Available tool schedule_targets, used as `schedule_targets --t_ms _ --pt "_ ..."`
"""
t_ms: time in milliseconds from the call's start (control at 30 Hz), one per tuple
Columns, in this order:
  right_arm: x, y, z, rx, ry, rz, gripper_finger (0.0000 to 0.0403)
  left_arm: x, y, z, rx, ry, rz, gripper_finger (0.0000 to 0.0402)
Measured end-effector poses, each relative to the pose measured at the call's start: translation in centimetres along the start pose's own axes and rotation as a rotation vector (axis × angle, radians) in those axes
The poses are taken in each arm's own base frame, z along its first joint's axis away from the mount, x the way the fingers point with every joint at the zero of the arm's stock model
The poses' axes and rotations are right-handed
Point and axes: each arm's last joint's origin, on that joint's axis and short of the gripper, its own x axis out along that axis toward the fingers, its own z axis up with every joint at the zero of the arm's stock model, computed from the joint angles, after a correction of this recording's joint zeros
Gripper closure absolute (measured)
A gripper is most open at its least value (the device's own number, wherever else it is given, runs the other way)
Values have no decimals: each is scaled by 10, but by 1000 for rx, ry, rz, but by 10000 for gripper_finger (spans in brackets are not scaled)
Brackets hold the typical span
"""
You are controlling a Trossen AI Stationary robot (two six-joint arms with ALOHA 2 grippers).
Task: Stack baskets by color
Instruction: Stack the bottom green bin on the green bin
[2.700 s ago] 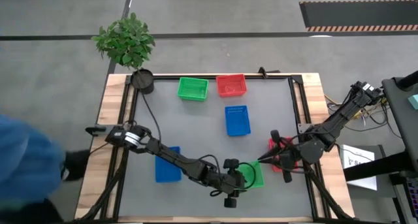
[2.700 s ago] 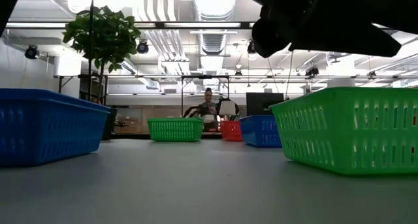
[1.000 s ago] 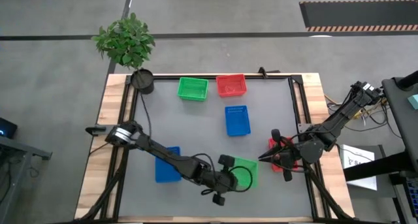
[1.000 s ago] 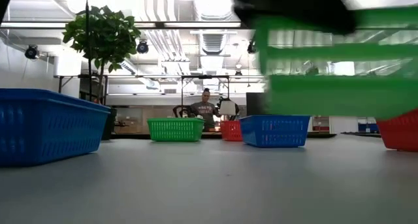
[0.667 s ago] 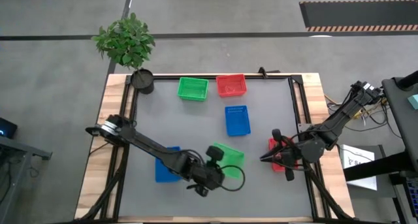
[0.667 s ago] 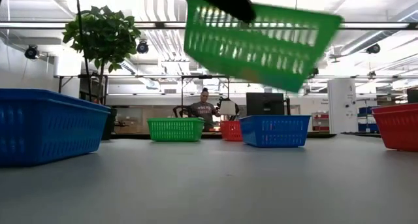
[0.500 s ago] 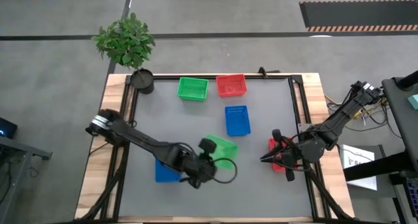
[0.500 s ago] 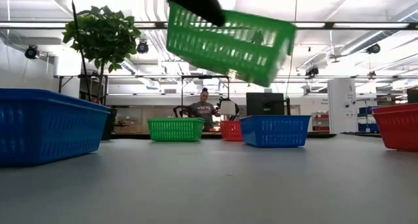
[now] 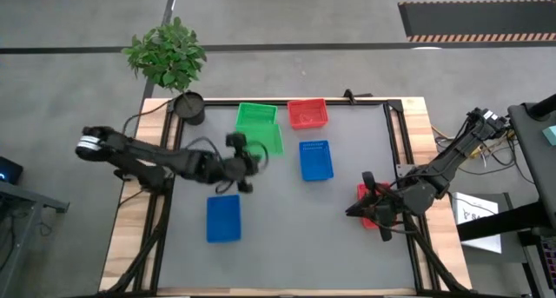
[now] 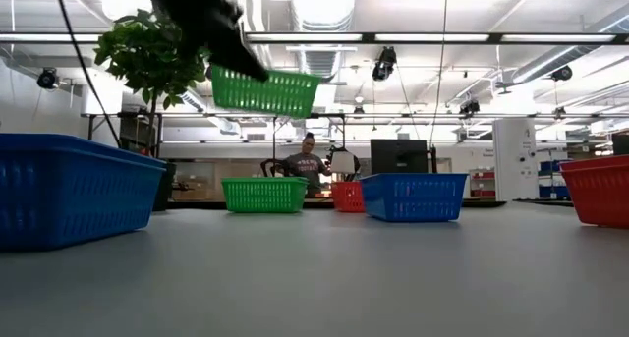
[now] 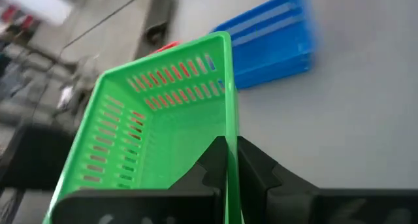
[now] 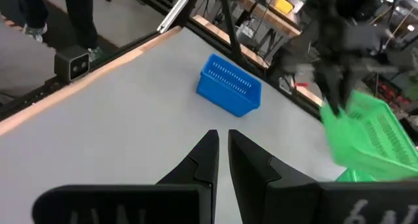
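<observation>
- The left gripper (image 9: 246,155), pinched shut on the rim of a green basket (image 9: 265,142), has swung from the table's near edge, beside the right arm, across to the far left part.
- The carried green basket, which stood on the table by the red basket at the start, now hangs in the air just beside the green basket at the far edge (image 9: 255,114), overlapping it in the high view.
- In the low view the carried basket (image 10: 265,90) appears smaller, farther off and lifted, no longer on the table.
- The left arm (image 9: 139,159) has folded back toward the left side.
</observation>
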Motion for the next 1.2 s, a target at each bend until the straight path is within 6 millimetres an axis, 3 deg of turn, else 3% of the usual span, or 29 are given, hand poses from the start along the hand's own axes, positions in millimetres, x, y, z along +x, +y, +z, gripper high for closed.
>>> schedule_targets --t_ms 167,433,600,800,967,1200 --pt "0 0 1 -30 -8 -3 375 20 30 -29 -43 -45 64 401" --pt "0 0 1 -44 -8 -3 375 48 65 -62 70 -118 -122 401" --pt "0 0 1 -69 -8 -4 375 56 91 -81 122 -173 -209 402" --pt "0 0 1 -95 -8 -3 375 60 126 -102 49 -241 -258 402" --pt "0 -1 1 -125 -9 -5 375 72 138 -119 10 -215 -236 402" --pt "-3 -8 1 -109 -16 -33 375 96 139 -132 35 -179 -236 402"
